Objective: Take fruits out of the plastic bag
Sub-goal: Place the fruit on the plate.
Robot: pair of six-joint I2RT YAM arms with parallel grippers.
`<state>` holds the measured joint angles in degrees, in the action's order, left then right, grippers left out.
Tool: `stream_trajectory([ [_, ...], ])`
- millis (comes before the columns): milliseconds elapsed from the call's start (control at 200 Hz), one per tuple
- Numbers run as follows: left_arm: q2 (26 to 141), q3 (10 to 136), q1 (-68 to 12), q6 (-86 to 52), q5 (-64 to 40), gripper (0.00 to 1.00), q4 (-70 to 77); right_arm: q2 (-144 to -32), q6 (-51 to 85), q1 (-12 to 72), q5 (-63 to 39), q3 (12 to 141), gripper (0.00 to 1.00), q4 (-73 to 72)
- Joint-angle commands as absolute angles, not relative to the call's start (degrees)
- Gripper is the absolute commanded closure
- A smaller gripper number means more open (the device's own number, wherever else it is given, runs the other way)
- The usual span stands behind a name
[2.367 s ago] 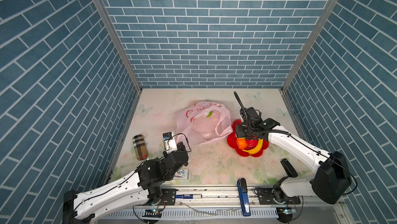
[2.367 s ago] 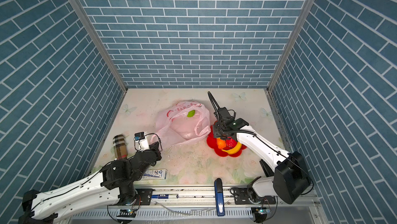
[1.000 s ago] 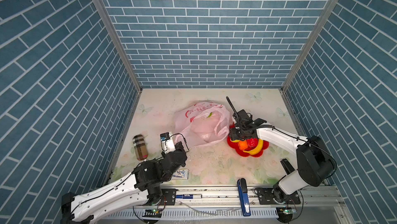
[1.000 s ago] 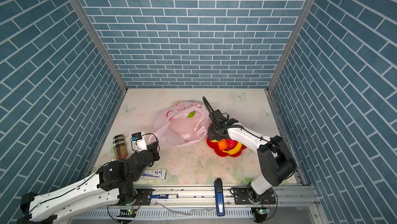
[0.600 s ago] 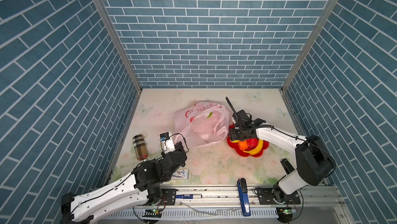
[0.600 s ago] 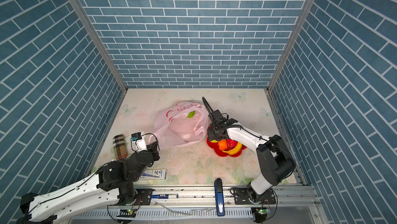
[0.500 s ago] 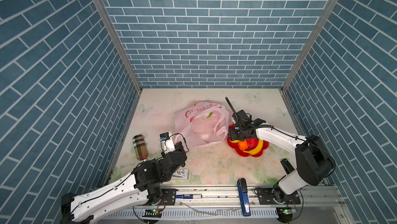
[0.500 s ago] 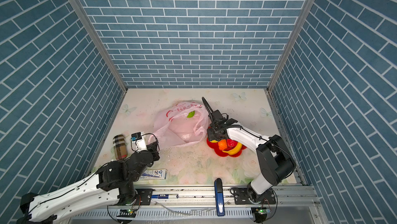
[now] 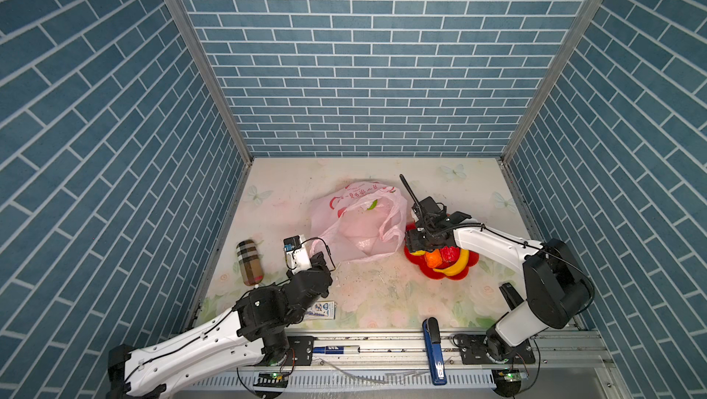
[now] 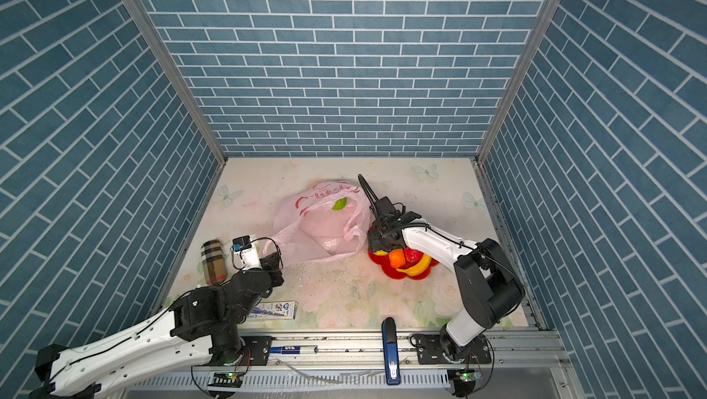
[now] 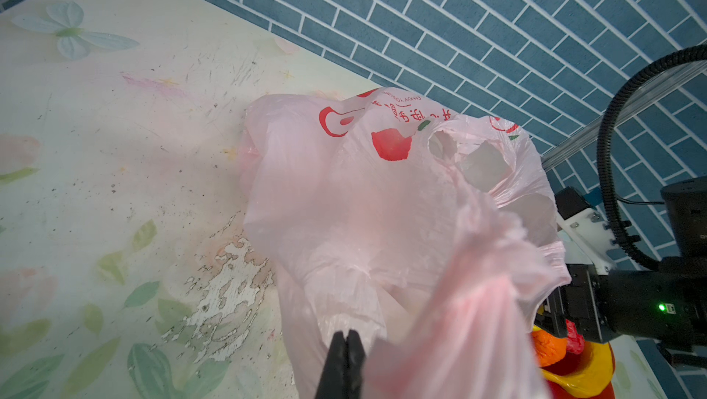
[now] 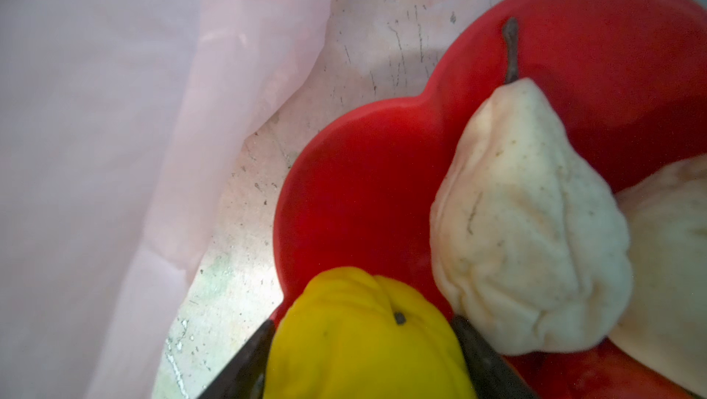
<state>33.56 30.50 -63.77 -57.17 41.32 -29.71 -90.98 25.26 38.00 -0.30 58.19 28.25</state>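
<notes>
The pale-pink plastic bag (image 9: 359,225) (image 10: 321,228) lies crumpled mid-table, its mouth toward the red flower plate (image 9: 459,272). My left gripper (image 9: 320,257) (image 11: 346,336) is shut on a fold of the plastic bag (image 11: 344,205) at its near-left corner. My right gripper (image 9: 415,248) (image 12: 363,322) hangs over the plate's edge (image 12: 363,186) beside the bag, fingers against both sides of the yellow lumpy fruit (image 12: 363,339) (image 10: 378,252). The plate also carries two beige pointed fruits (image 12: 528,225), an orange one (image 9: 432,259), a red one (image 9: 447,252) and the banana (image 9: 455,265).
A checked brown bottle (image 9: 249,263) lies by the left wall. A small printed carton (image 9: 319,309) sits under my left arm. A blue stapler (image 9: 434,355) rests on the front rail, and a black object (image 9: 509,295) lies near the right arm's base. Brick walls close three sides.
My right gripper went from over the plate's middle to its edge beside the bag and has stayed there for the last second. My left gripper keeps its hold on the bag, hardly moving.
</notes>
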Motion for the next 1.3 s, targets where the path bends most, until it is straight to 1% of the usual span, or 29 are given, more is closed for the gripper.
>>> stream_trajectory([
  [0, 33.1, 29.8, -64.0, -57.1, 42.0, 1.0, -31.2, -91.7, 26.1, 38.5, -0.4, 57.9, 0.28, 29.1],
  [310, 33.0, 29.6, -64.1, -57.1, 41.9, 1.0, -31.0, -91.0, 26.0, 39.0, 0.3, 58.8, 0.25, 30.2],
  [755, 32.2, 29.3, -64.1, -57.0, 41.9, 1.0, -31.0, -89.0, 26.5, 39.3, 1.9, 59.1, 0.24, 31.8],
  [1295, 32.2, 29.0, -64.1, -56.7, 41.5, 1.0, -29.9, -83.2, 27.0, 39.7, 3.1, 60.1, 0.24, 34.9],
])
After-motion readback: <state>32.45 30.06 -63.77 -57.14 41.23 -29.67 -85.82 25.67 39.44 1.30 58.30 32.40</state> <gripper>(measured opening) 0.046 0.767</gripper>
